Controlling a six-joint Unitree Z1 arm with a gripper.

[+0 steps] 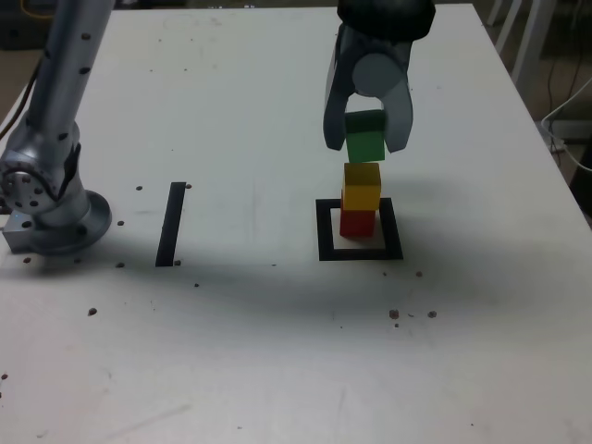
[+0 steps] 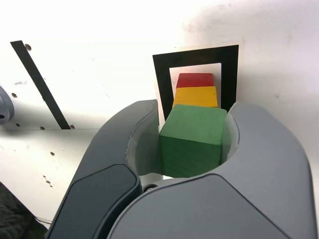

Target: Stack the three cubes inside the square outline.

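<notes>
Green cube point(image 1: 365, 138) clamped between my gripper point(image 1: 366, 139) jaws, held in air just above yellow cube point(image 1: 361, 186), small gap visible in exterior view. Yellow sits on red cube point(image 1: 357, 222); red rests inside square outline point(image 1: 326, 231), on its white centre. Black strip point(image 1: 171, 223) lies well apart toward exterior view's left, near arm base point(image 1: 51, 199). White table point(image 1: 277, 351) speckled with small dark dots.
</notes>
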